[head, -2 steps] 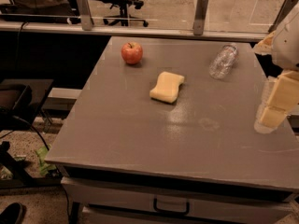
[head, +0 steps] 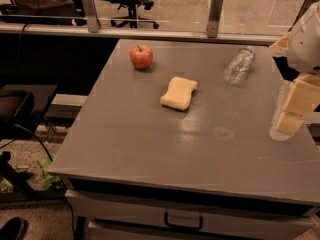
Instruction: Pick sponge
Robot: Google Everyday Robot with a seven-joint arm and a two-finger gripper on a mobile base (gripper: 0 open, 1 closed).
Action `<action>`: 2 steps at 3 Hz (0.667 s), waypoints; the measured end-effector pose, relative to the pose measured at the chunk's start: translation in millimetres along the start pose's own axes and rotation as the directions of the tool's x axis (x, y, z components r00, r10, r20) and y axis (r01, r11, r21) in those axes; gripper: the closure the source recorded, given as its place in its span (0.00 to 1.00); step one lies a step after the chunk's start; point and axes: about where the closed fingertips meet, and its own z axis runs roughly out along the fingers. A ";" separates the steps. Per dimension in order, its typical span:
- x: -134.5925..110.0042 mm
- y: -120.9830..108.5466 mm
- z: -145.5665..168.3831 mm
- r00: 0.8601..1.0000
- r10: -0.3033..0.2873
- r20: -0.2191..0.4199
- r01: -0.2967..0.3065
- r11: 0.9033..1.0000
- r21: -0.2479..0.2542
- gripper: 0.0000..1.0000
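The sponge point(head: 179, 93) is a pale yellow foam block with wavy sides, lying flat near the middle of the grey table point(head: 150, 144). My gripper point(head: 295, 109) hangs at the right edge of the view, above the table's right side and well to the right of the sponge. It holds nothing that I can see.
A red apple point(head: 141, 56) stands at the back left of the table. A clear plastic bottle point(head: 239, 65) lies on its side at the back right. A drawer handle point(head: 183, 221) shows under the front edge. Office chairs stand behind a rail beyond the table.
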 end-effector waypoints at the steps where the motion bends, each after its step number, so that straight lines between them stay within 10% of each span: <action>1: -21.0 -19.5 21.4 0.996 -0.081 0.035 0.081 0.997 -0.013 0.00; 2: -50.1 -46.4 66.1 0.981 -0.173 0.091 0.179 0.982 -0.060 0.00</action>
